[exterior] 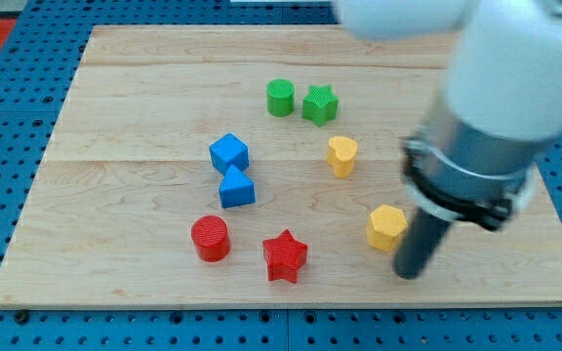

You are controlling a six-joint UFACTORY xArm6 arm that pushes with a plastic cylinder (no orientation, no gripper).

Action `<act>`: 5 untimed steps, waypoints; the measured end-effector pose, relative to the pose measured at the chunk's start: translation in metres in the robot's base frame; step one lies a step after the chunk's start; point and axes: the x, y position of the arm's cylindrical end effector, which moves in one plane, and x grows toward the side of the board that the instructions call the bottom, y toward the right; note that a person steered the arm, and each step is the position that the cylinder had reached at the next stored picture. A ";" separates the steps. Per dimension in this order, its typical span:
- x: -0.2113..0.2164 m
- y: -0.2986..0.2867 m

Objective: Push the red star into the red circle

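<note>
The red star (285, 255) lies on the wooden board near the view's bottom, a little right of centre. The red circle (210, 239) is a short red cylinder to the star's left, with a gap between them. My tip (410, 274) is the lower end of the dark rod at the view's right, touching the board well to the right of the red star. It stands just right of and below a yellow hexagon block (386, 227).
A blue cube (229, 152) and a blue triangular block (236, 187) sit above the red circle. A green cylinder (280, 97) and green star (320, 104) are near the top. A yellow block (341, 155) sits right of centre. The board's edge (291, 306) runs along the bottom.
</note>
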 end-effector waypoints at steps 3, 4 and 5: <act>-0.015 -0.058; 0.004 -0.059; 0.007 -0.077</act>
